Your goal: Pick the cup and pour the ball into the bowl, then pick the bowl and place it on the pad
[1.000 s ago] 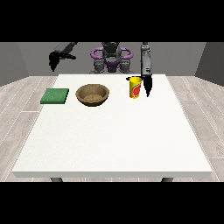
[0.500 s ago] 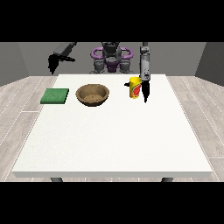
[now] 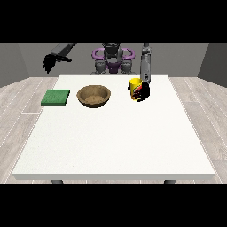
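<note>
While the robot stands behind the white worktop (image 3: 111, 133), the hand at the view's right (image 3: 142, 91) is down at the yellow cup (image 3: 135, 88), its black fingers curled round the cup's front and right side, so it is grasping the cup. The cup stands upright on the worktop's far part, right of centre; a red patch shows on its side between the fingers. Whether the cup is lifted off the surface cannot be told, and the ball cannot be made out.

Just left of the cup, apart from it, sits the brown bowl (image 3: 93, 95), upright and near the far middle. Further left lies the green pad (image 3: 56, 97), flat, near the far left corner and apart from the bowl.

The hand at the view's left (image 3: 49, 62) hangs in the air beyond the worktop's far left corner, well away from everything; its fingers point downward, but whether they are curled or relaxed I cannot tell.
</note>
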